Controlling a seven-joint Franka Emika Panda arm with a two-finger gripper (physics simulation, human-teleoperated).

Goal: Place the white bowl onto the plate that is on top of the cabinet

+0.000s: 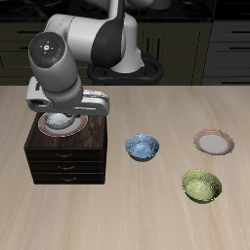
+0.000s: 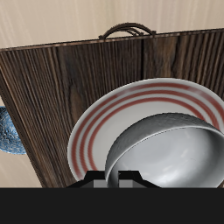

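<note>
The white bowl (image 2: 171,153) is already over the plate (image 2: 96,131) on the cabinet (image 1: 63,154), apparently resting on it, so only release and retreat seem left; whether the jaws grip it I cannot tell.

The Franka arm (image 1: 93,44) has smooth, rounded white-grey link shells with black joint sections. A dark round cap (image 1: 46,48) on one joint carries small green and red dots.

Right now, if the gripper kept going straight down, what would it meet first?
The white bowl, directly below the gripper, sitting over the plate on the cabinet; whether it already touches the bowl is unclear.
</note>
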